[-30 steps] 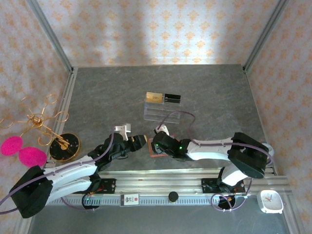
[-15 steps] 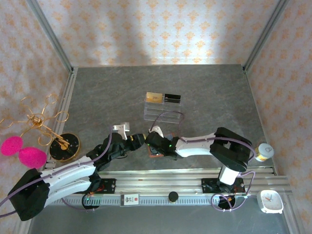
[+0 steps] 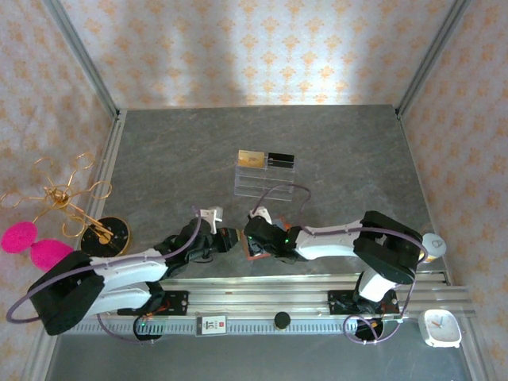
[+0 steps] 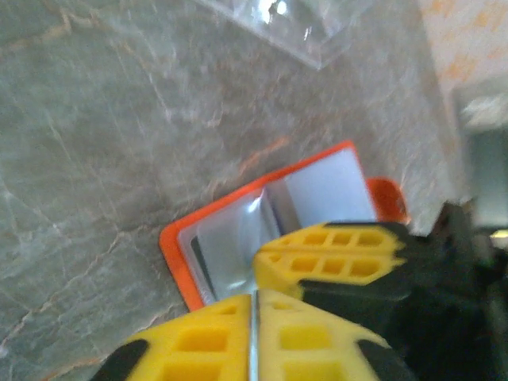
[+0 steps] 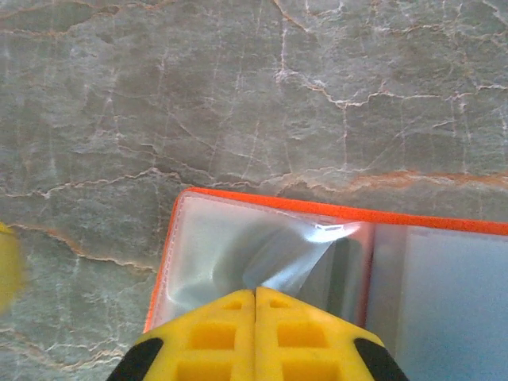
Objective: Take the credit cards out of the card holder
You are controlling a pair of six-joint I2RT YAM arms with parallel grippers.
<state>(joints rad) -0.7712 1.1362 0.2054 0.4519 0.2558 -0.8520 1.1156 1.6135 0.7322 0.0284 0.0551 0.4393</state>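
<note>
The orange-red card holder (image 5: 262, 198) lies open on the table, its grey-blue inside and clear sleeves facing up. In the top view only its orange edge (image 3: 254, 256) and parts of its inside show, under the two grippers. My right gripper (image 5: 255, 292) is shut, its tips pinching a lifted clear sleeve (image 5: 298, 254) of the left half. My left gripper (image 4: 254, 298) is closing in the air off the holder's (image 4: 230, 238) left end, a gap away from the right gripper's yellow fingers (image 4: 333, 254). The gold card (image 3: 252, 158) and the black card (image 3: 280, 159) lie side by side on top of the clear acrylic rack (image 3: 258, 184).
A gold wire stand (image 3: 75, 210) with pink pompoms (image 3: 32, 246) sits at the left edge. At the right front corner are a small jar (image 3: 432, 242) and a white clock (image 3: 441, 327). The metal rail (image 3: 262, 298) runs along the near edge.
The left arm has sunk lower and nearer the front rail, its gripper closing in on the holder. The right arm's elbow swung out and back while its gripper stayed over the holder.
</note>
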